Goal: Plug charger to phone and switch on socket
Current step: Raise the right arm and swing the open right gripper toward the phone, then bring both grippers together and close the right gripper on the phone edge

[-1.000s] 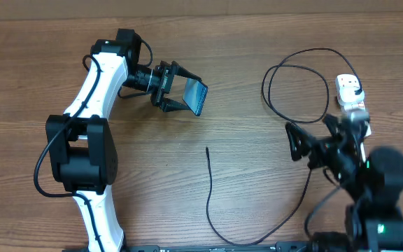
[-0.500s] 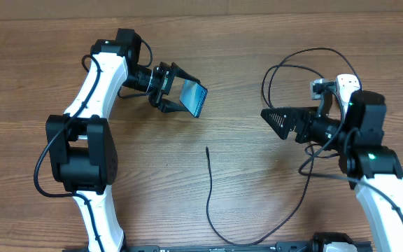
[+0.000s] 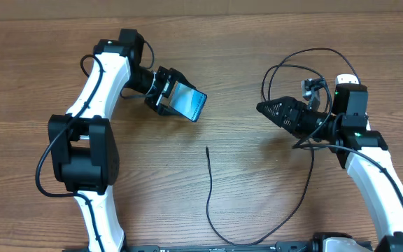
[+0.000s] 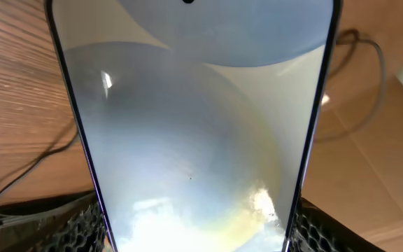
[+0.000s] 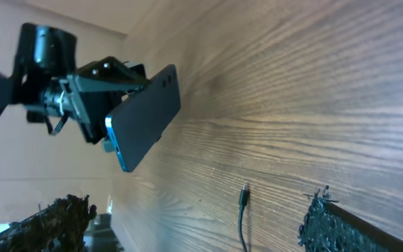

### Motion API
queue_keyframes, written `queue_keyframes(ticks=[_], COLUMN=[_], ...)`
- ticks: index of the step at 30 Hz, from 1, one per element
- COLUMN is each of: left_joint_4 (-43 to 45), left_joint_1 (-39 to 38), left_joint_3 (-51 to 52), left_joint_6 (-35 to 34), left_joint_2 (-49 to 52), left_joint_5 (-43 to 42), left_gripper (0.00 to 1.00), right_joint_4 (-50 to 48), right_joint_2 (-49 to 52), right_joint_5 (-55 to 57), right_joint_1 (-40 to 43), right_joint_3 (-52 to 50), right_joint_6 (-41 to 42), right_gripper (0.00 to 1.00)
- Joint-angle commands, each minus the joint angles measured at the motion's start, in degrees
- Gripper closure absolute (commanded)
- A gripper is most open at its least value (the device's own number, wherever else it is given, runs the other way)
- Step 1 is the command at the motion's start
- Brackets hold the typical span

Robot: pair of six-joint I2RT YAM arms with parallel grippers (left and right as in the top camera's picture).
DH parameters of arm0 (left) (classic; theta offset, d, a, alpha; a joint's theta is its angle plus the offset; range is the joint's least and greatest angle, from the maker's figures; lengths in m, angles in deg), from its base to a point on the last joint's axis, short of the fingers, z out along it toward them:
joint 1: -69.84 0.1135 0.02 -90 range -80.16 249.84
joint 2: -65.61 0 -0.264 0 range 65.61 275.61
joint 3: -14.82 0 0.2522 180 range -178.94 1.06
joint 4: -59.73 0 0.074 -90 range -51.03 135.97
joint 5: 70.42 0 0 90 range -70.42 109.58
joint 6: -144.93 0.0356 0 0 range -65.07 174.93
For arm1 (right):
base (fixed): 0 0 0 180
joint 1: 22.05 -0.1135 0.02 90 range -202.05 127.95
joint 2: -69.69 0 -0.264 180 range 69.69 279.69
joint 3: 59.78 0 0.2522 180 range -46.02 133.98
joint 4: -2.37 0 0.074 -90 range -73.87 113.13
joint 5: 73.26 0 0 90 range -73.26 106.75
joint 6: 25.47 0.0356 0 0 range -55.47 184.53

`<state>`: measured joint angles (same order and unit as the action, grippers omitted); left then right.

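My left gripper (image 3: 168,98) is shut on the phone (image 3: 189,103), held tilted above the table at the upper left; its pale blue screen (image 4: 194,133) fills the left wrist view, and its dark back shows in the right wrist view (image 5: 145,115). The thin black charger cable (image 3: 210,203) lies on the table, its connector tip (image 3: 207,148) in the middle, also seen in the right wrist view (image 5: 243,197). My right gripper (image 3: 268,108) is open and empty, pointing left above the table. The white socket (image 3: 347,85) is mostly hidden behind the right arm.
The charger cable loops (image 3: 296,77) in a large coil at the upper right beside the socket and runs under my right arm. The wooden table (image 3: 257,182) spans the whole view. A cardboard wall (image 3: 257,5) lines the far edge.
My right arm has swung up and left from the near right edge, its open gripper now pointing toward the phone. My left gripper has tilted the phone flatter and lower.
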<state>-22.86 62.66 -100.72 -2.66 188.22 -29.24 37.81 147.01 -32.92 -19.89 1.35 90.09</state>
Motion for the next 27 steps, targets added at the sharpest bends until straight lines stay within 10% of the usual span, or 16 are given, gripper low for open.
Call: queue_keyframes(ticks=[1,27], left_joint_4=[-0.1,2.7], left_joint_1=[-1.8,-10.9], left_joint_3=[-2.0,-2.0], left_joint_6=[-3.9,-18.8], left_joint_2=[0.1,0.1], left_joint_5=[2.5,10.9], left_gripper=[0.96,0.96], right_joint_4=[-0.3,-5.2], right_joint_2=[1.6,5.7], right_joint_5=[0.2,7.2], right_joint_1=[-0.3,-10.3], right_joint_3=[1.3,1.3], right_joint_6=[4.5,10.5], right_gripper=[0.00,0.00])
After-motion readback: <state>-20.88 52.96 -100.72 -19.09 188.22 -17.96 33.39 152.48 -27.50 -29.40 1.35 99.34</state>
